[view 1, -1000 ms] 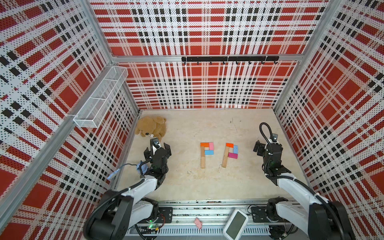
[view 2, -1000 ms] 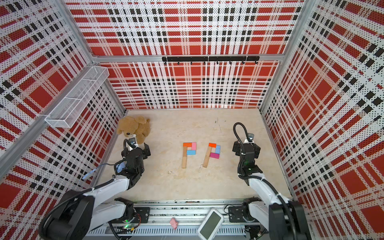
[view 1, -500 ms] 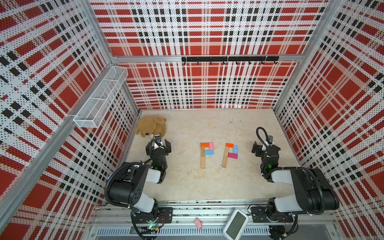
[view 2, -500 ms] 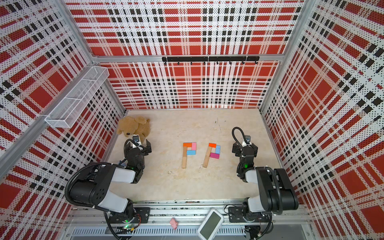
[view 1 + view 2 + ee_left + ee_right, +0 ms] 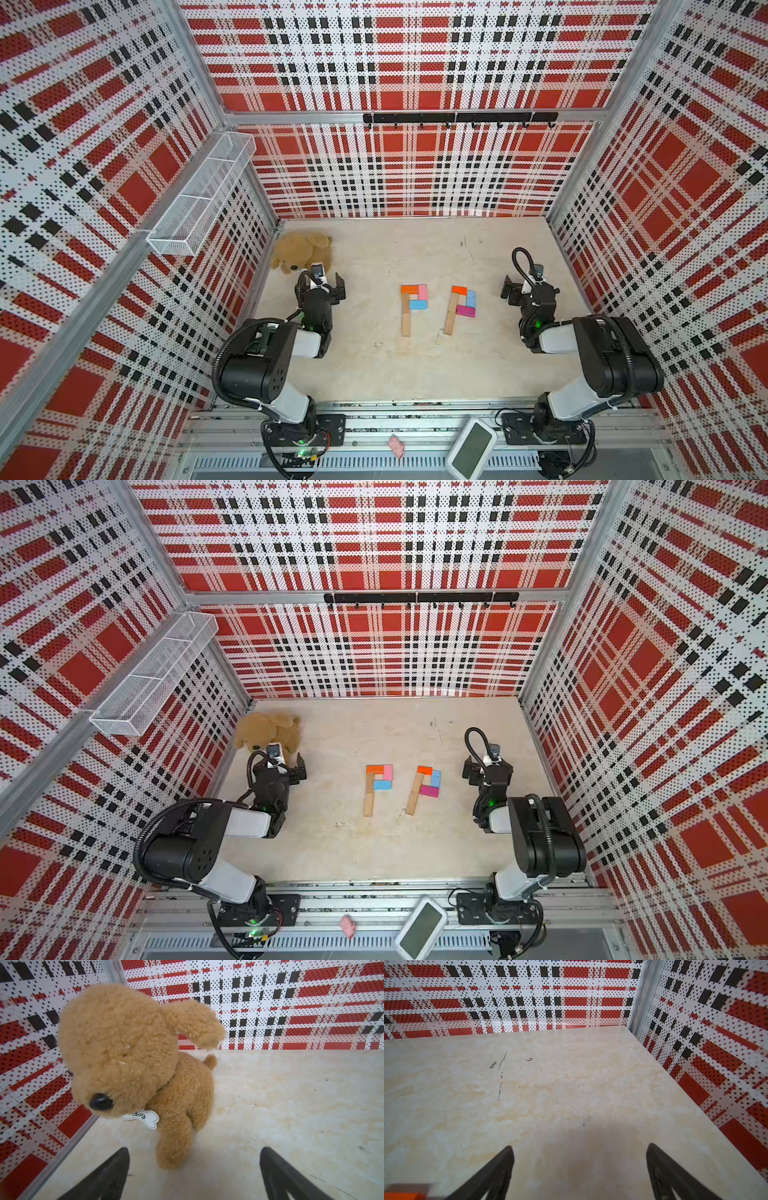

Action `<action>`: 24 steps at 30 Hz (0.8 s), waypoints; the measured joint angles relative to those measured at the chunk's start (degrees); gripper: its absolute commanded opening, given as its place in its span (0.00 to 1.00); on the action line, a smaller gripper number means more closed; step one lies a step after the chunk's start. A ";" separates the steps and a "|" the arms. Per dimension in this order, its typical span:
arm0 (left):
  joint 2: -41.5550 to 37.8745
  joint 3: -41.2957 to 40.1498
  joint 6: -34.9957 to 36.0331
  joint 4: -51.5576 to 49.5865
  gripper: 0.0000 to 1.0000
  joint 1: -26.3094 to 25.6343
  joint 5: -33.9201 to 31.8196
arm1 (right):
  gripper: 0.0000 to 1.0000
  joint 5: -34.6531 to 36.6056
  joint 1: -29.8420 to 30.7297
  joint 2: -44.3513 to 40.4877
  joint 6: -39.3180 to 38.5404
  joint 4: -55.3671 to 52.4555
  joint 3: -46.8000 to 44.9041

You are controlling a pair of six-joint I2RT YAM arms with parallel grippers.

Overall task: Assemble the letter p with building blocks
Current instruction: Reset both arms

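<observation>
In both top views the building blocks lie flat mid-table as two P shapes. The left shape has a tan stem [image 5: 405, 318], an orange top [image 5: 410, 289], a pink side [image 5: 422, 291] and a light blue bar [image 5: 417, 305]. The right shape has a tan stem [image 5: 451, 314], an orange top [image 5: 459, 290], light blue [image 5: 471, 296] and magenta [image 5: 465, 311]. My left gripper [image 5: 323, 286] [image 5: 193, 1159] is open and empty, left of the blocks. My right gripper [image 5: 527, 291] [image 5: 579, 1157] is open and empty, to their right. An orange block edge [image 5: 400, 1195] shows in the right wrist view.
A brown plush dog [image 5: 301, 251] [image 5: 128, 1053] sits in the back-left corner, just beyond my left gripper. A white wire basket [image 5: 199, 199] hangs on the left wall and a black hook rail [image 5: 457, 117] on the back wall. A white device [image 5: 471, 449] lies on the front rail.
Both arms have moved a little toward the back wall. Both grippers stay open. The blocks have not moved.
</observation>
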 measured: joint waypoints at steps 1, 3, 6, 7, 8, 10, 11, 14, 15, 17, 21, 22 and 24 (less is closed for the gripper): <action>0.00 0.00 0.13 -0.31 0.99 -0.04 -0.02 | 1.00 0.00 0.02 0.02 -0.02 -0.13 0.00; 0.00 0.02 0.24 -0.90 0.99 -0.02 -0.07 | 1.00 0.00 0.13 0.04 -0.07 -0.26 0.00; 0.00 0.02 0.37 -1.33 0.99 -0.02 -0.09 | 1.00 0.02 0.17 0.04 -0.13 -0.35 0.00; 0.00 0.04 0.37 -1.40 0.99 -0.04 -0.09 | 1.00 0.00 0.17 0.04 -0.13 -0.42 0.00; 0.00 0.07 0.39 -1.51 0.99 -0.04 -0.09 | 1.00 0.02 0.17 0.04 -0.13 -0.44 0.00; 0.00 0.11 0.42 -1.57 0.99 -0.04 -0.09 | 1.00 0.00 0.17 0.04 -0.13 -0.44 0.00; 0.00 0.13 0.42 -1.57 0.99 -0.04 -0.09 | 1.00 0.02 0.17 0.04 -0.13 -0.44 0.00; 0.00 0.13 0.42 -1.57 0.99 -0.04 -0.15 | 1.00 0.02 0.17 0.04 -0.13 -0.46 0.00; 0.00 0.13 0.44 -1.60 0.99 -0.04 -0.20 | 1.00 0.00 0.17 0.04 -0.15 -0.44 0.00; 0.00 0.13 0.44 -1.60 0.99 -0.04 -0.22 | 1.00 0.00 0.17 0.04 -0.13 -0.46 0.00; 0.00 0.13 0.44 -1.60 0.99 -0.04 -0.22 | 1.00 -0.02 0.20 0.04 -0.24 -0.61 0.02; 0.00 0.13 0.44 -1.60 0.99 -0.04 -0.24 | 1.00 -0.22 0.31 0.04 -0.39 -1.05 0.17; 0.00 0.13 0.44 -1.62 0.99 -0.04 -0.24 | 1.00 -0.57 0.46 0.17 -0.76 -1.60 0.57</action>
